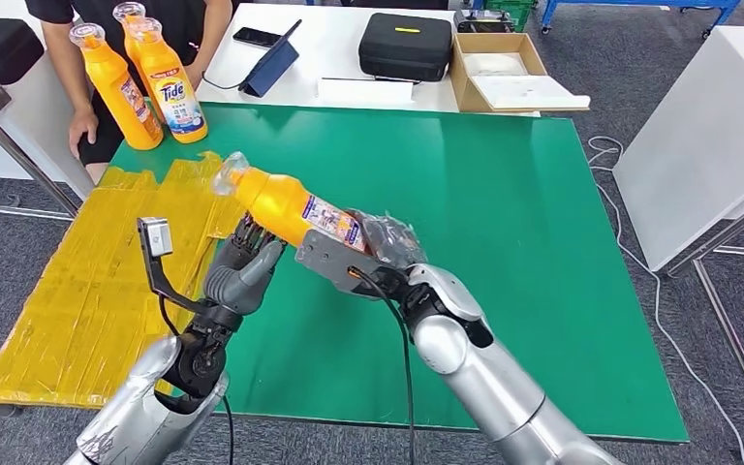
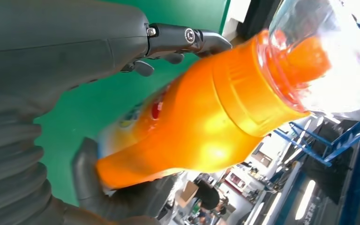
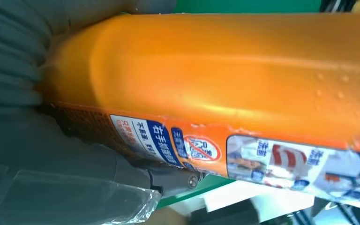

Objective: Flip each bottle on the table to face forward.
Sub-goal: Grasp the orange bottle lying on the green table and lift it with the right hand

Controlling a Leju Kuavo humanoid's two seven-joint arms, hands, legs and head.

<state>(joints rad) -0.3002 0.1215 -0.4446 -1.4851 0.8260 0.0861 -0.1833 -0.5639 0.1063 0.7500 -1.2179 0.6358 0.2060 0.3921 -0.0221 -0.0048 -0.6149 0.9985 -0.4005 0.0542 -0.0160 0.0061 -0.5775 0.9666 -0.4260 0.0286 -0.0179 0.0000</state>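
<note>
Orange bottle (image 1: 286,205), rear label close-up.

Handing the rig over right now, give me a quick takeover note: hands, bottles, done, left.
Right hand grips the lower body of the tilted orange bottle, held above the green mat.
Left hand is at the bottle's upper body, fingers open beside it in the left wrist view.
Three bottles stand upright at the mat's far left corner, a Tide label showing on one; a person stands behind.
Left: turn the held bottle label-forward, set it down.
</note>
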